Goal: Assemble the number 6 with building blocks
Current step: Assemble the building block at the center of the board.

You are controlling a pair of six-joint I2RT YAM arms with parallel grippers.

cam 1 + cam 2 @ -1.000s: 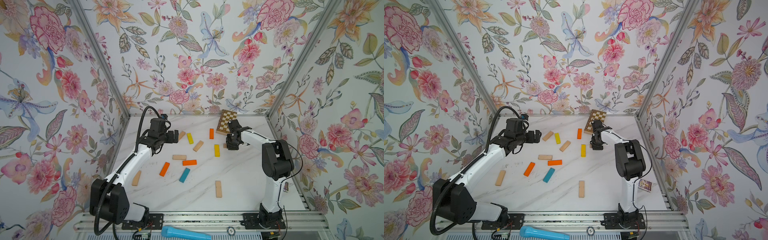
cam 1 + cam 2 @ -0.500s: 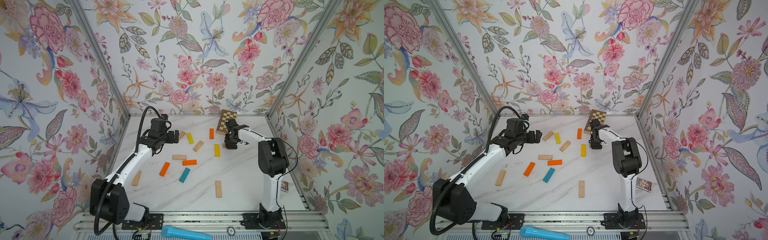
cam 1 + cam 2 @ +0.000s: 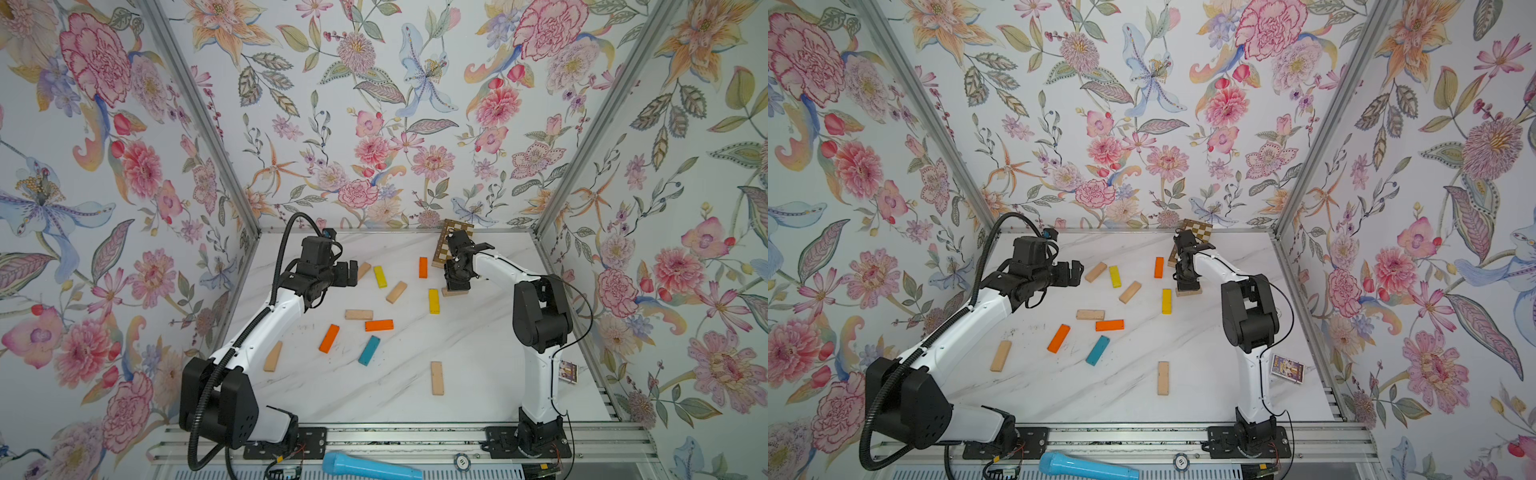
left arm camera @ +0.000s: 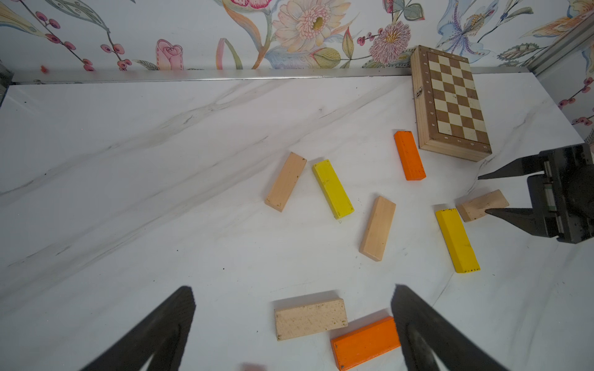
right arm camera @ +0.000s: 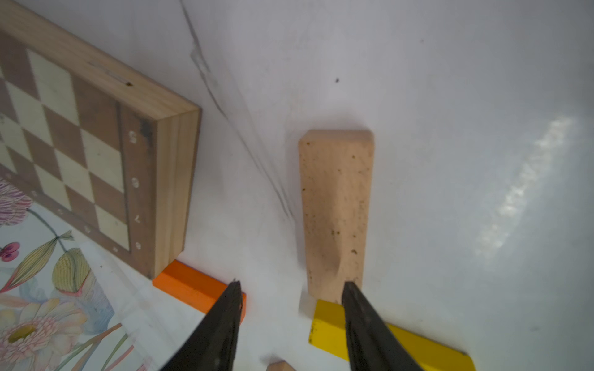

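Moved: right end effector [image 5: 292, 283], jaws wider than before.
Grip: part open, empty; beige block [image 5: 336, 208] on desk [image 4: 160, 192] at one tip.
Idle: left end effector [image 4: 293, 287], wide open, empty.

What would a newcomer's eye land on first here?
The loud floral walls hit first, closing in a white marble table. On it lie scattered coloured blocks, one teal block standing out near the middle. At the back the right gripper, open, hangs by a beige block beside a chessboard.
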